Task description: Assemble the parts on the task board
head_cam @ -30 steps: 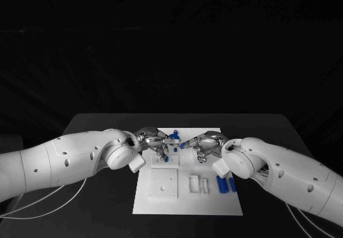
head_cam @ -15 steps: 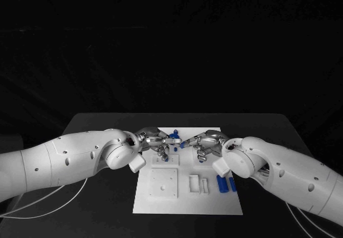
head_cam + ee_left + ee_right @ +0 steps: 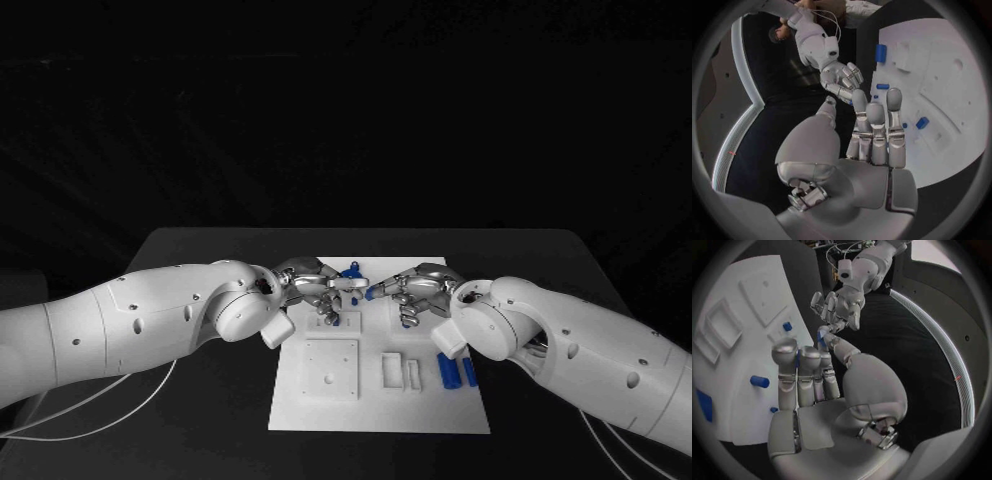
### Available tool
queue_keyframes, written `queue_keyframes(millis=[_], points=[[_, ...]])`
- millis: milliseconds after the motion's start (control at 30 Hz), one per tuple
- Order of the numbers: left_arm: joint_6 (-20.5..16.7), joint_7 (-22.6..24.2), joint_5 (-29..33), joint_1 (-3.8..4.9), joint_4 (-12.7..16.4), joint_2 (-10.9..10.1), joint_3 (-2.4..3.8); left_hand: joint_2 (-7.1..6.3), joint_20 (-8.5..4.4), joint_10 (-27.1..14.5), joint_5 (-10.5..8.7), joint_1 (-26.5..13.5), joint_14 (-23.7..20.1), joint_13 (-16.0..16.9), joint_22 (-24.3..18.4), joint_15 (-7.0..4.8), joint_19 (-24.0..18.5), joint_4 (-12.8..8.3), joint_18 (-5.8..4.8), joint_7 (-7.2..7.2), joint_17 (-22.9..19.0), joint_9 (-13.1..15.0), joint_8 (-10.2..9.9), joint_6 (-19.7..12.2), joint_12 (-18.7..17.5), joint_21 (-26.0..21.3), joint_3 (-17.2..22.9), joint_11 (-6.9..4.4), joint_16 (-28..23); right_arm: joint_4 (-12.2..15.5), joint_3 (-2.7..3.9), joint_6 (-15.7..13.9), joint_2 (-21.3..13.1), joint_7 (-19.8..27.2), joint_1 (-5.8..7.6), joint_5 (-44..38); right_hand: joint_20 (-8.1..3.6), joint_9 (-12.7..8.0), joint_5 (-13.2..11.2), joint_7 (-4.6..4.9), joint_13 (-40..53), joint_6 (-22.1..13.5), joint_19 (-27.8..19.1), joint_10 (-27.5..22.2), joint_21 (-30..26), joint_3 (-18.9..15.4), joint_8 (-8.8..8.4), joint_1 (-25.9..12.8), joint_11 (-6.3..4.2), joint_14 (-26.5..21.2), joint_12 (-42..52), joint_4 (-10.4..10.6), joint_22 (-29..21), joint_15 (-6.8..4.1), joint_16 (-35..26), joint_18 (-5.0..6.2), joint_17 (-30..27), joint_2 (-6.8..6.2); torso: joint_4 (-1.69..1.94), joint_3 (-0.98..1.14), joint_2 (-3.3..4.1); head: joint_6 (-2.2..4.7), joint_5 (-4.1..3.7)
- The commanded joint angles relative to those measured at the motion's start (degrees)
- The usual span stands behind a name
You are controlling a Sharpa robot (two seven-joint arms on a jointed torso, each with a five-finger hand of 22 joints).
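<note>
Table [image 3: 202,250], black and matte, carries the flat white rectangular task board [image 3: 378,415] at its middle. Two small blue oblong parts [image 3: 457,369] lie side by side toward the board's right edge, next to a pair of narrow white raised slots [image 3: 400,372]. A white square block with a small round hole [image 3: 329,369] sits on the board's left half.

Over the board's far end the two silver hands meet. The left hand [image 3: 307,284] comes in from the left with its fingers [image 3: 876,125] held straight and close together, thumb apart from them. The right hand [image 3: 418,290] faces it, its fingers [image 3: 801,370] likewise side by side. A small blue part [image 3: 352,272] sits between the two hands at the fingertips; I cannot tell which hand pinches it, or whether both do.

The wrist views show further small blue parts on the white board: one [image 3: 922,122] just beyond the left hand's fingertips, another [image 3: 759,381] beside the right hand's fingers.
</note>
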Motion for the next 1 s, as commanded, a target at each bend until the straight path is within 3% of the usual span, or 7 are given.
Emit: queue_keyframes(millis=[33,100,400,600,1000], points=[[-0.9,-0.16,0.2,-0.29,0.04,0.23,0.03,-0.45,-0.01,-0.88,1.57,-1.18,-0.63,0.51,1.19,-0.19,-0.96,-0.04,0.03,-0.45,-0.22,5.65,7.36,-3.9,1.93,1.57,1.0,0.08,1.54,0.26,0.24,0.68,-0.13,0.69,-0.25,0.75,-0.39,0.06,-0.18,0.06,0.05,0.16,1.15,0.21,-0.38,0.11,0.2,-0.1,-0.03,0.07,-0.38,-0.4,5.07,-0.18,-0.19,-0.35,0.04,0.59,-0.07,-0.02,0.02,-0.06,-0.01],[-0.84,-0.13,0.41,-0.42,0.03,0.32,0.03,0.04,-0.07,-1.25,2.62,-1.98,-0.97,0.65,1.16,-0.35,-1.36,-0.36,-0.01,-0.63,-0.41,9.51,10.48,-5.54,3.06,2.56,0.63,0.02,2.58,0.27,0.37,0.22,-0.11,0.7,-0.33,0.89,-0.39,0.06,-0.18,0.06,0.05,0.16,1.15,0.21,-0.38,0.11,0.2,-0.1,-0.03,0.07,-0.38,-0.4,5.07,-0.18,-0.19,-0.35,0.04,0.59,-0.06,-0.03,0.01,-0.05,-0.01],[-1.71,0.59,0.71,-0.68,0.09,0.44,0.03,1.95,-0.15,-1.31,3.74,-2.15,-1.23,0.47,1.14,-0.4,-1.88,-2.13,0.04,-1.21,-1.02,13.95,12.4,-5.71,4.07,4.03,-0.26,-0.15,3.79,0.44,0.58,-1.83,-0.06,-0.17,-0.43,1.52,-0.37,0.06,-1.49,0.09,0.18,0.16,1.17,0.24,-0.41,0.98,0.19,-0.15,-0.01,0.09,-0.41,-0.62,5.09,-0.16,-0.26,-0.32,0.09,0.57,0.06,-0.02,0.01,-0.17,-0.03],[-2.3,1.07,0.59,-0.72,0.1,0.43,0.04,3.64,-0.1,-1.43,3.61,-1.57,-1.37,0.28,1.09,-0.34,-2.1,-3.91,0.08,-1.11,-1.49,15.22,11.73,-5.91,4.03,4.33,-1.53,-0.08,3.87,0.63,0.63,-2.52,-0.06,-1.23,-0.44,2.69,-0.38,0.06,-1.61,0.08,0.22,0.18,1.18,0.28,-0.44,1.06,0.2,-0.14,-0.02,0.1,-0.38,-0.62,5.08,-0.17,-0.28,-0.32,0.08,0.56,-0.02,-0.03,0.01,-0.17,0.03],[-2.81,2.11,0.4,-0.81,0.15,0.62,0.04,7.74,0.11,-1.35,3.57,-0.39,-1.5,-0.02,1.08,-0.14,-2.26,-6.67,0.25,-0.48,-1.88,13.39,9.02,-6.0,3.85,4.35,-3.45,0.29,3.94,1.29,0.65,-4.2,0.25,-3.18,-0.48,6.29,-0.38,0.06,-2.09,0.07,0.28,0.25,1.18,0.37,-0.46,1.32,0.2,-0.13,-0.04,0.11,-0.35,-0.62,5.07,-0.17,-0.32,-0.35,0.07,0.48,-0.01,-0.03,-0.01,-0.06,-0.1]])
